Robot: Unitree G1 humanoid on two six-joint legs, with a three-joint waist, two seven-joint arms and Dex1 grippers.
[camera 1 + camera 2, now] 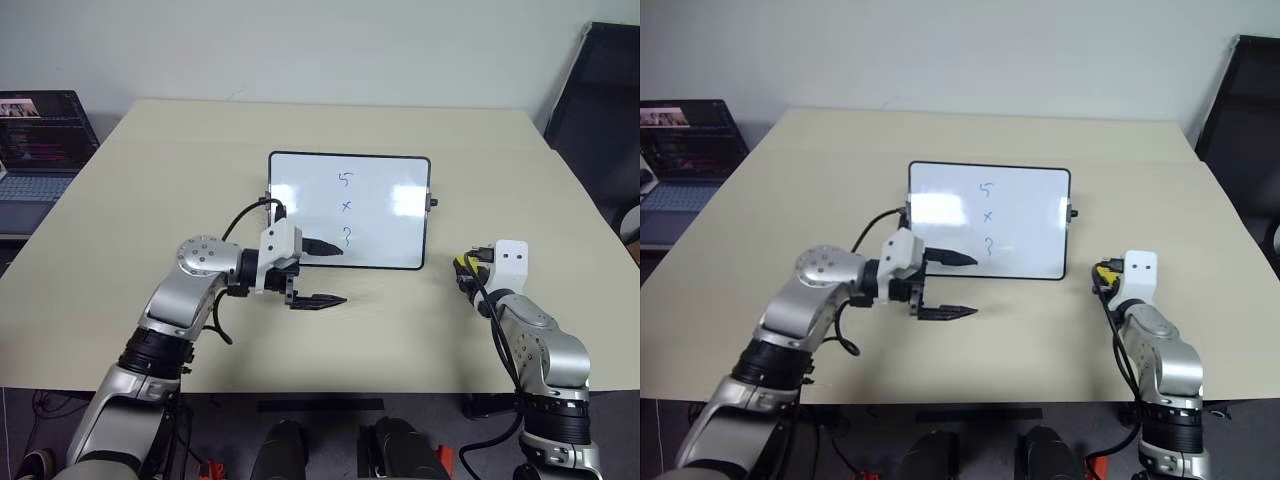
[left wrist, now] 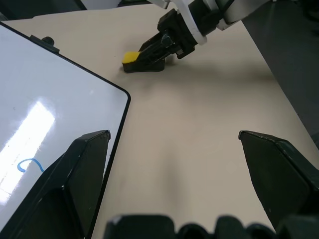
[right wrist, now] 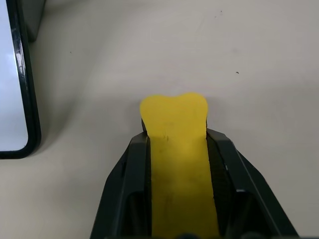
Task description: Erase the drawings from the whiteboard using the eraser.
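The whiteboard [image 1: 300,205] stands propped up in the middle of the table, black-framed, with the drawings [image 1: 346,207] in a column: a "5"-like mark, an "x", a "?"-like mark. My left gripper [image 1: 325,274] is open at the board's near edge, one finger over the board, the other over the table. To the right of the board, my right gripper [image 3: 178,142] is shut on the yellow eraser [image 3: 177,149], which rests low on the table. The eraser [image 2: 132,58] and the right gripper's fingers [image 2: 162,47] also show in the left wrist view.
A laptop [image 1: 35,145] sits off the table's left side. A dark panel [image 1: 600,110] stands at the far right. Bare table [image 1: 180,180] surrounds the board on all sides.
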